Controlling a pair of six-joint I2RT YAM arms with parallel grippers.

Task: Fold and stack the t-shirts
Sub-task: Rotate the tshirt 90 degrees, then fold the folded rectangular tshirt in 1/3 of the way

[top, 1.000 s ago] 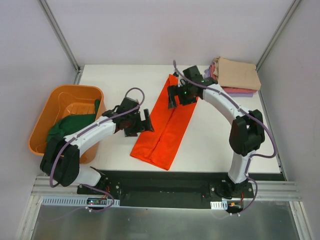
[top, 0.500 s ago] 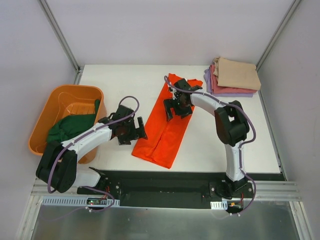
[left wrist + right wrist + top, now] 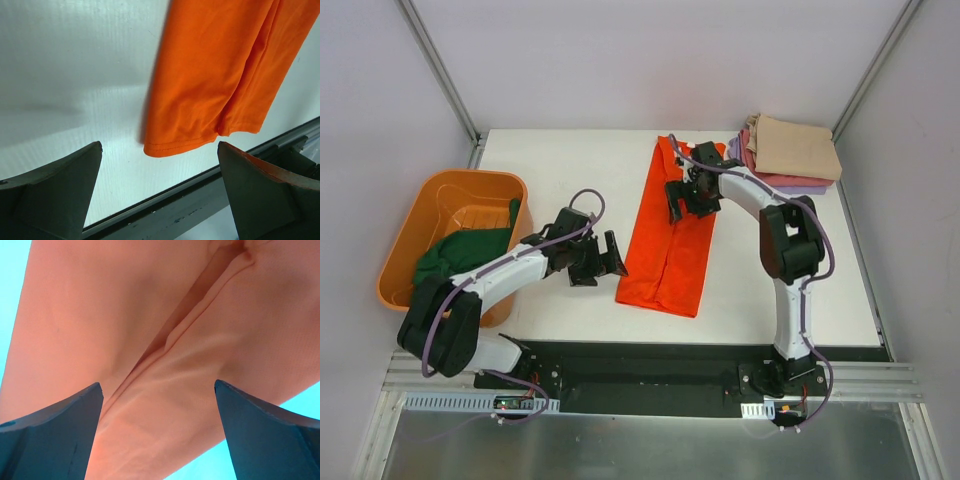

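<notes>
Orange t-shirt (image 3: 665,260) was folded lengthwise, green t-shirt (image 3: 460,252) left in the tub (image 3: 470,178); left fingers (image 3: 50,195) and right fingers (image 3: 50,435) were spread wide.

Folded orange t-shirt (image 3: 150,330) (long central crease), right gripper (image 3: 157,384) fingers spread wide

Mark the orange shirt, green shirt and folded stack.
orange shirt (image 3: 665,260): top view, middle of the folded strip.
green shirt (image 3: 455,250): top view, bunched middle.
folded stack (image 3: 798,148): top view, top layer.
</notes>
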